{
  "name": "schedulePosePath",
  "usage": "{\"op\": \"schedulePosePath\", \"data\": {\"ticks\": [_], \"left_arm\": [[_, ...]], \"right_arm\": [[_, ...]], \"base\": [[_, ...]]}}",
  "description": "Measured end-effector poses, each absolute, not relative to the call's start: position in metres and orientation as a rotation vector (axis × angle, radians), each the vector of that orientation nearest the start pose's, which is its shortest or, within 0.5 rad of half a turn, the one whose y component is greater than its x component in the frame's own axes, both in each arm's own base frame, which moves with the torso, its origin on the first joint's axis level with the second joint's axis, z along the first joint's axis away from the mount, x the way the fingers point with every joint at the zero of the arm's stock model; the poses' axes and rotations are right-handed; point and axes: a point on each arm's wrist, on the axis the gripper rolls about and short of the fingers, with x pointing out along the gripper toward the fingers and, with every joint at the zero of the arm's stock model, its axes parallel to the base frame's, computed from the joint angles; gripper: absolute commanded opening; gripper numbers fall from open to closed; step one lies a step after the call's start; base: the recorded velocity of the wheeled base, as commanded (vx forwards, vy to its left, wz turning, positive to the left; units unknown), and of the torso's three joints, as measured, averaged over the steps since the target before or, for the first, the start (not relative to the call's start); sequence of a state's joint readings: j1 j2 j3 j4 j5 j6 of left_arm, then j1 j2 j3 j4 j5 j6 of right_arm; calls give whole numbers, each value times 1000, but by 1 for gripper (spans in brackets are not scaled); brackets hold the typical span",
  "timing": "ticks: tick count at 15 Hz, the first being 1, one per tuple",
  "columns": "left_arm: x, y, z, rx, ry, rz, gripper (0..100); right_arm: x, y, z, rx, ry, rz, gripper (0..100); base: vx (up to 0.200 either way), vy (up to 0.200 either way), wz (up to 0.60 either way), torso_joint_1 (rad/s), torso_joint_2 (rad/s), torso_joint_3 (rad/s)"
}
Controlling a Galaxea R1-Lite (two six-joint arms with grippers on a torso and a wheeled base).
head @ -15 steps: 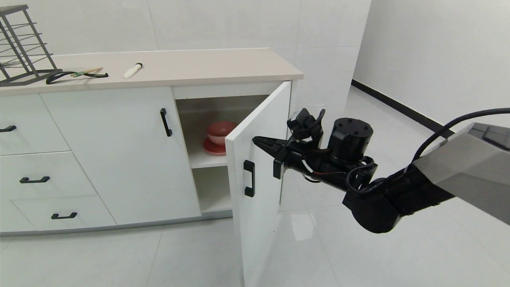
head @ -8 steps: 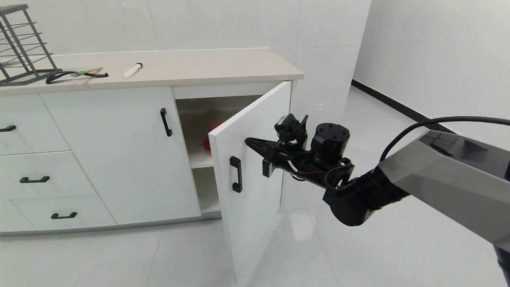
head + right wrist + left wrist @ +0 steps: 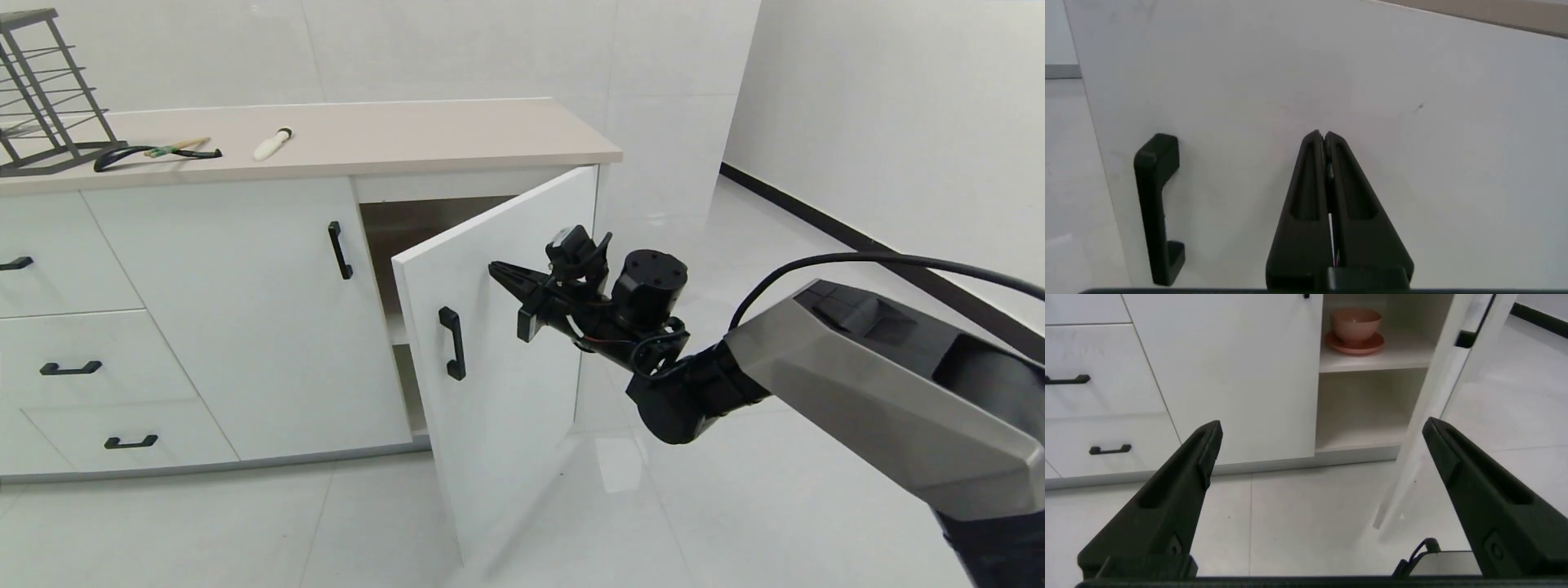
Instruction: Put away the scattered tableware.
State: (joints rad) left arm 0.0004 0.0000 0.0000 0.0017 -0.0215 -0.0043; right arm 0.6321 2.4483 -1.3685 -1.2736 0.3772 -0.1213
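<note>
My right gripper (image 3: 496, 270) is fully closed with nothing in it, its 2 fingers (image 3: 1312, 175) pressed flat together into 1 narrow wedge. The tip sits at the outer face of the white cabinet door (image 3: 498, 392), apparently touching it, just beside the black door handle (image 3: 451, 343), which lies toward the door's free edge. The door stands partly open, hinged at the right end of the cabinet (image 3: 245, 310).

My left gripper (image 3: 1323, 427) hangs low in front of the cabinet with its jaws spread wide and nothing between them. Past it, in the left wrist view, a pink bowl (image 3: 1355, 323) sits on a pink plate (image 3: 1355, 345) on the upper shelf (image 3: 1404, 358) of the open compartment, well behind the door's edge.

Up on the beige countertop (image 3: 408, 135), a white-handled utensil (image 3: 272, 144) lies alone. To its left is a black looped utensil (image 3: 122, 157) with a green and tan stick (image 3: 175, 148) across it. Farther left stands a dark wire rack (image 3: 41, 90). Under the counter, left of the closed second door (image 3: 237, 327), are 3 drawers (image 3: 73, 367) with black pulls.
</note>
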Motion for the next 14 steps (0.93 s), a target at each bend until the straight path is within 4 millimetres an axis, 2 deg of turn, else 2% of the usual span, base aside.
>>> {"op": "schedulePosePath", "data": {"ticks": [4,7,8,10,12,14], "left_arm": [[-23,-1,75,-6,2,-20,100],[-23,-1,75,-6,2,-20,100],[-23,0,75,-6,2,-21,100],[-23,-1,75,-4,1,-20,100],[-23,-1,75,-4,2,-20,100],[-23,-1,75,-3,2,-21,100]], "right_arm": [[378,287,91,-83,-271,986,0],[350,267,81,-98,-161,998,0],[333,257,78,-104,-116,1006,0],[293,232,88,-111,-61,1020,0],[247,198,114,-110,-59,1022,0],[204,153,135,-109,-75,985,0]], "base": [[0,0,0,0,0,0],[0,0,0,0,0,0],[0,0,0,0,0,0],[0,0,0,0,0,0],[0,0,0,0,0,0],[0,0,0,0,0,0]]}}
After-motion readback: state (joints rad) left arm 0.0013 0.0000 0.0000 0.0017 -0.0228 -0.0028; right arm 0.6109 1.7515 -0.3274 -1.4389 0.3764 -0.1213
